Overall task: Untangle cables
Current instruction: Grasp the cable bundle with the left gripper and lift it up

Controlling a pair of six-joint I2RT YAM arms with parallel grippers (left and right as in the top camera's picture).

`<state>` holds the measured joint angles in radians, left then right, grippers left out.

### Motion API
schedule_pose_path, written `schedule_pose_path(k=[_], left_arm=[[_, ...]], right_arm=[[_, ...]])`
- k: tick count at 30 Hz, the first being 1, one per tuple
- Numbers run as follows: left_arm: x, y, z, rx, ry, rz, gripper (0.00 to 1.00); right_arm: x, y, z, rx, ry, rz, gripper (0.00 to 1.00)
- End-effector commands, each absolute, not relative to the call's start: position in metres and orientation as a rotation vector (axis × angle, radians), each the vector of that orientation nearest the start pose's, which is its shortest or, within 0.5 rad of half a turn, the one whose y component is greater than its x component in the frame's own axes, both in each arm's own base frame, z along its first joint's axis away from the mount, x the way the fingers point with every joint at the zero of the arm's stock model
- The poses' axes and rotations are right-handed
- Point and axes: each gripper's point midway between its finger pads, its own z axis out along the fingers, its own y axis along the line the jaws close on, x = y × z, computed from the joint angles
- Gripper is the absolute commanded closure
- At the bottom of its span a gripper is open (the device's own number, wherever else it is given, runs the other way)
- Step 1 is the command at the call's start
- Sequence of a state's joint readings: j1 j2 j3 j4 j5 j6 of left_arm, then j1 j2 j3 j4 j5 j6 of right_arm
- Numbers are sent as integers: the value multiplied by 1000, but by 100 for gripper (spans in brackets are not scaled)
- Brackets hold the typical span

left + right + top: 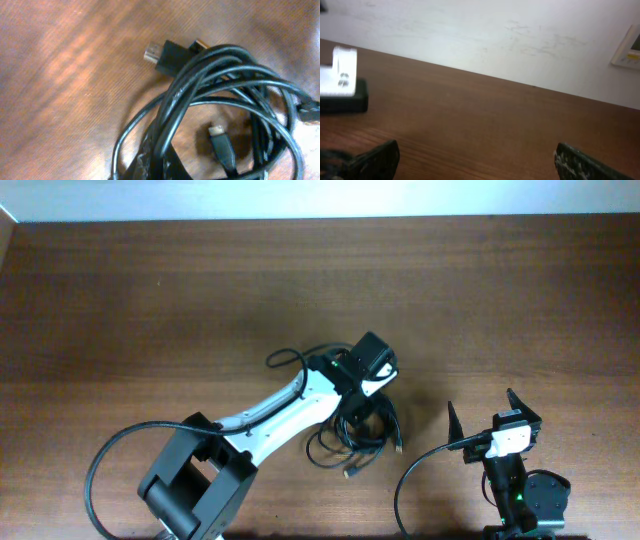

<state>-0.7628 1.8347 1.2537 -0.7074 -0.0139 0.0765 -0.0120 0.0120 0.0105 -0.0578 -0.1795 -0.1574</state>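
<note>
The cables [352,442] lie as one tangled bundle of thin black loops at the table's middle, with metal-tipped plugs sticking out. In the left wrist view the cables [225,70] fill the middle and right of the frame, with a wide plug [159,53] at the top and a small plug [220,137] lower down. My left gripper [362,388] points down over the bundle's upper part; its dark fingers [160,162] are pressed together on a cable strand. My right gripper [481,404] is open and empty, to the right of the bundle and apart from it; its two fingertips [475,160] frame bare wood.
The wooden table [150,300] stretches to a white wall [495,35] at the back. A thick black robot cable [100,470] loops by the left arm's base and another [420,470] by the right arm's base. Part of the left arm [340,85] shows in the right wrist view.
</note>
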Motion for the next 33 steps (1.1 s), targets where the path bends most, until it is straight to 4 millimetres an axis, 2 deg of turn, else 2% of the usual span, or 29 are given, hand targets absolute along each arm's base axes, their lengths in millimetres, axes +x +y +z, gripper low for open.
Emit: schedule_pose_path(k=[1, 3, 7, 8, 10, 12, 14, 17, 22, 24, 26, 28, 31, 33], left_arm=[[320, -263, 77, 977, 2593, 23, 100], [332, -264, 92, 925, 2578, 12, 100], [361, -261, 136, 762, 2545, -35, 100], [370, -254, 158, 703, 2521, -50, 100], [374, -244, 178, 650, 2496, -63, 100], [378, -228, 200, 520, 2480, -94, 100], [382, -204, 228, 331, 2455, -144, 100], [376, -177, 259, 187, 2417, -177, 100], [362, -163, 290, 71, 2364, -239, 100], [356, -162, 300, 1, 2346, -297, 100], [346, -171, 310, -50, 2344, -430, 100], [340, -171, 320, -80, 2322, -477, 100], [338, -170, 326, -80, 2306, -483, 100], [337, -170, 328, -79, 2301, -486, 100]], right_arm=[[243, 32, 159, -274, 1611, 37, 2], [243, 32, 159, -274, 1611, 37, 2], [243, 32, 159, -274, 1611, 37, 2], [243, 32, 159, -274, 1611, 37, 2], [243, 32, 159, -274, 1611, 37, 2], [243, 32, 159, -274, 1611, 37, 2], [243, 32, 159, -274, 1611, 37, 2], [243, 32, 159, -274, 1611, 37, 2], [244, 29, 160, -261, 1610, 22, 2], [244, 31, 175, -262, 1549, 30, 2], [239, 43, 206, -260, 1436, 124, 2], [233, 43, 235, -114, 1404, 296, 2], [224, 43, 254, 9, 1434, 438, 2], [211, 46, 271, 27, 1481, 476, 2]])
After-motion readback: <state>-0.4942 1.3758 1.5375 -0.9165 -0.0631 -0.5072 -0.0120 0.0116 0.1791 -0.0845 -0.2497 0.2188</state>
